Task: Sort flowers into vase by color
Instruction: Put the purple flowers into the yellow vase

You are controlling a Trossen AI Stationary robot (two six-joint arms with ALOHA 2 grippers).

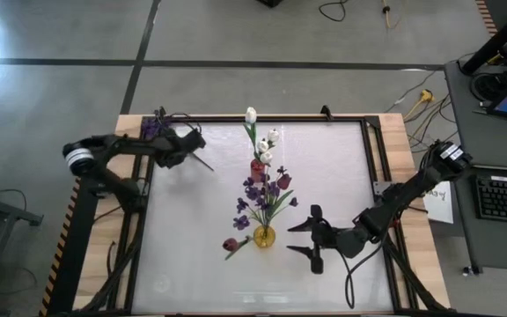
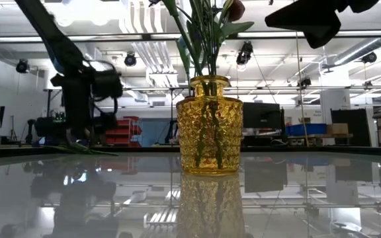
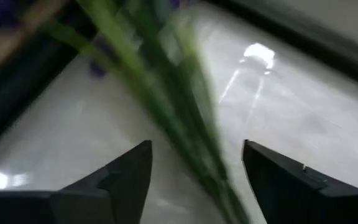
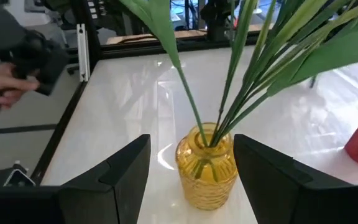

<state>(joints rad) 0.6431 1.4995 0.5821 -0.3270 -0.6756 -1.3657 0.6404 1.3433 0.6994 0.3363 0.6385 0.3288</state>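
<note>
A squat amber textured-glass vase (image 1: 264, 236) stands on the glossy white counter (image 1: 192, 264), holding purple iris-like blooms (image 1: 255, 192) on green stems. Just behind it a dark red vase (image 1: 258, 169) holds white tulip buds (image 1: 265, 145). A dark red tulip bud (image 1: 230, 245) lies on the counter just left of the amber vase. The right pincer (image 1: 306, 238) hovers just right of the amber vase, its fingers spread apart and empty. The left pincer (image 1: 202, 160) sits well left of the vases near the counter's far left corner, fingers apart around blurred green stems (image 3: 185, 118) of a purple flower (image 1: 152, 126).
</note>
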